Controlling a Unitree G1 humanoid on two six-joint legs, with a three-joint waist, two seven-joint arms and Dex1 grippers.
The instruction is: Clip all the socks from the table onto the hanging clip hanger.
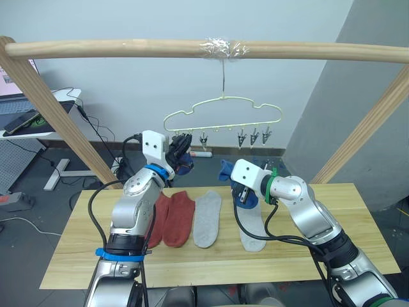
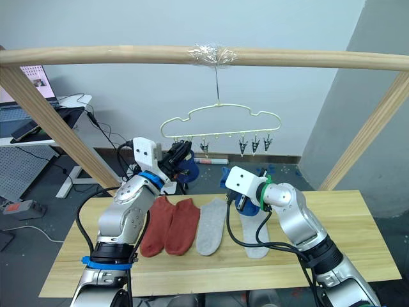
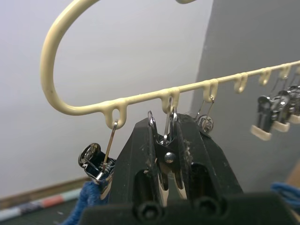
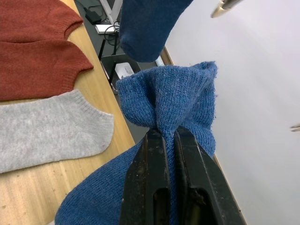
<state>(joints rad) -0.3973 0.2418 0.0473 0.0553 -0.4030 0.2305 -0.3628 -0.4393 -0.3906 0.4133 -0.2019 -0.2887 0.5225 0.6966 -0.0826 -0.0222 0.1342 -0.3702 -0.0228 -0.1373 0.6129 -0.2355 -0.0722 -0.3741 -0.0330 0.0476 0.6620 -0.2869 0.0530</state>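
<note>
The pale yellow clip hanger point(image 1: 223, 109) hangs by its hook from the wooden pole, its grey clips point(image 1: 254, 136) in a row below. My left gripper point(image 3: 165, 140) is raised to the hanger's left end and is shut on the second clip, squeezing it. One blue sock point(image 1: 185, 165) dangles from the clip beside it. My right gripper point(image 4: 169, 140) is shut on the bunched cuff of the other blue sock point(image 4: 173, 103), held above the table point(image 1: 319, 249) below the hanger. Two red socks point(image 1: 181, 217) and two grey socks point(image 1: 208, 217) lie flat on the table.
A round wooden pole frame point(image 1: 128, 48) spans overhead, with slanted posts point(image 1: 57, 115) at both sides of the table. A desk with a laptop point(image 1: 32, 118) stands at the back left, with cables on the floor behind the table.
</note>
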